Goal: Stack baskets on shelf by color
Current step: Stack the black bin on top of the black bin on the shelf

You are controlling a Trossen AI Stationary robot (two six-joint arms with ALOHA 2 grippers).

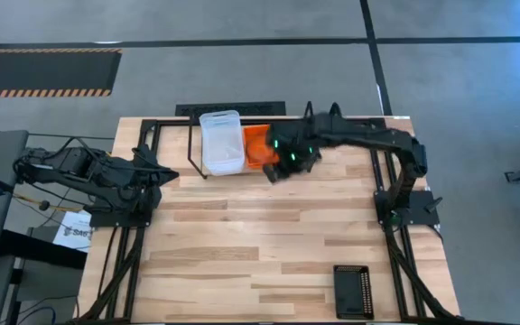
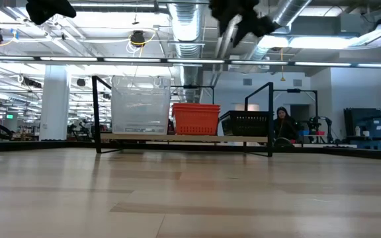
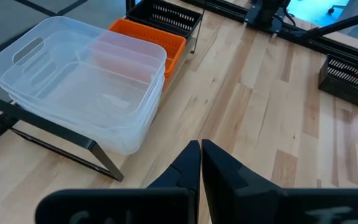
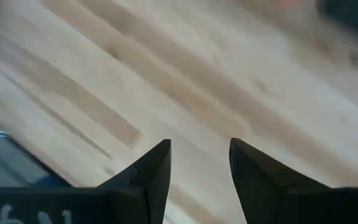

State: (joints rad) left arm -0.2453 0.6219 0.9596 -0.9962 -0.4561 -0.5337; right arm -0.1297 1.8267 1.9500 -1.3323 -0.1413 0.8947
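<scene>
Clear baskets point(image 1: 221, 141) stacked at shelf point(image 2: 177, 138) left end, orange baskets point(image 2: 195, 118) touching beside, black basket point(image 2: 250, 123) rightmost. Right gripper point(image 1: 287, 165) above shelf's front edge, fingers parted, empty. Left gripper point(image 3: 201, 163) clenched, near table's left edge. Another black basket point(image 1: 354, 291) alone near table's front edge point(image 1: 269, 316), wide bare planks between.

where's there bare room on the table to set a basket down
Most of the tabletop is bare, from the shelf forward to the near edge between the two arm bases. The lone black basket takes the near right corner. It is crowded at the shelf: clear baskets, orange baskets, and the open right gripper over them.
</scene>
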